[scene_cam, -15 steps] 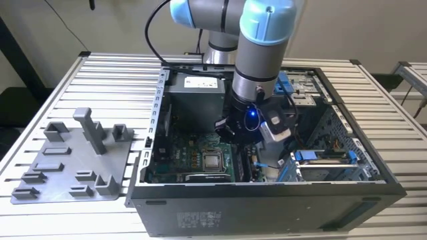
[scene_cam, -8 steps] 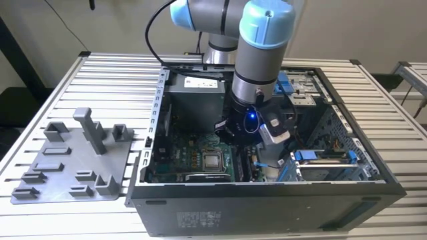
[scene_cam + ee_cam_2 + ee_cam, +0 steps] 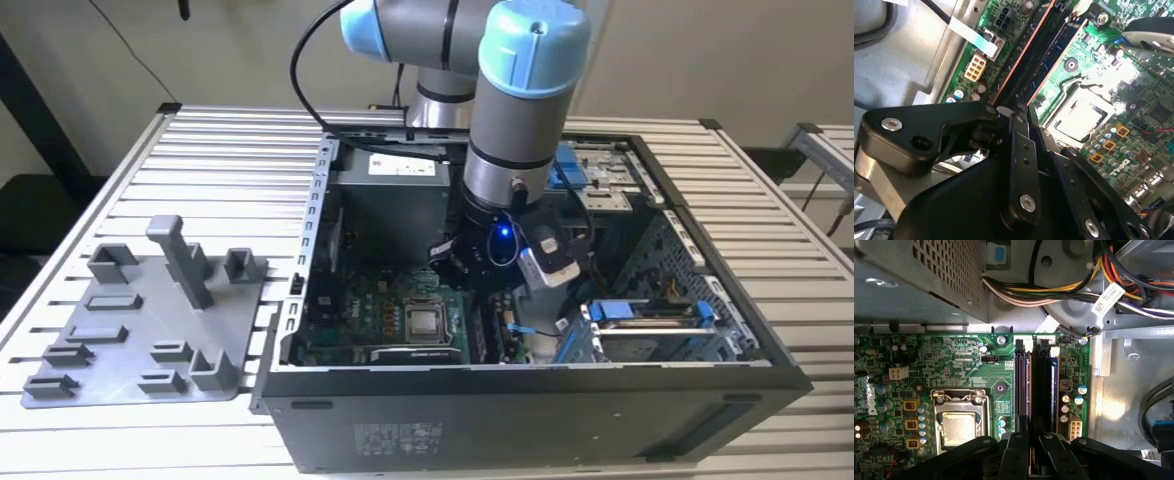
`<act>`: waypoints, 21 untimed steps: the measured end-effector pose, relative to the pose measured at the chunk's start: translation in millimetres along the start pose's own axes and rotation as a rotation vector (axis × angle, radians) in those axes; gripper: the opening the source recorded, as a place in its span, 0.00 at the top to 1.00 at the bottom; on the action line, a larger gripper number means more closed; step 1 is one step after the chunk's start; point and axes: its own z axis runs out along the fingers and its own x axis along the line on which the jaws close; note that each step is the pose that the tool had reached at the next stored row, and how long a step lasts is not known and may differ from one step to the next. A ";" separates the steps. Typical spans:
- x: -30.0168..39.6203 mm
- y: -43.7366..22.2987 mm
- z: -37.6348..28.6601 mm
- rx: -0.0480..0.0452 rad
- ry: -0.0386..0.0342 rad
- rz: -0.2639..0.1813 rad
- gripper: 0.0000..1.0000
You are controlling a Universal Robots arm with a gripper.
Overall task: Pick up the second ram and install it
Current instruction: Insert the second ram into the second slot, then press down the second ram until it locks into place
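- In the exterior view, the grey arm holds the black gripper (image 3: 470,268) inside the open black computer case (image 3: 534,400).
- In both wrist views, the gripper's (image 3: 1034,440) fingers (image 3: 1019,131) sit close together.
- They touch the long, thin, dark memory stick (image 3: 1040,385) standing in the green board's (image 3: 954,352) slots.

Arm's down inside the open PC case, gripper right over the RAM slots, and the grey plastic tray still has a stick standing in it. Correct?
Not quite: the grey tray holds only its own moulded posts, no stick, as the exterior view shows. The rest stands: the gripper is inside the PC case over the RAM slots.
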 end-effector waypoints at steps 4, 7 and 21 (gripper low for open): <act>0.0 -0.7 -11.5 0.0005 0.0002 0.000 0.78; 0.0 -1.4 -25.1 0.0004 0.0001 0.000 0.78; -0.1 -1.8 -34.0 0.0004 0.0000 0.000 0.89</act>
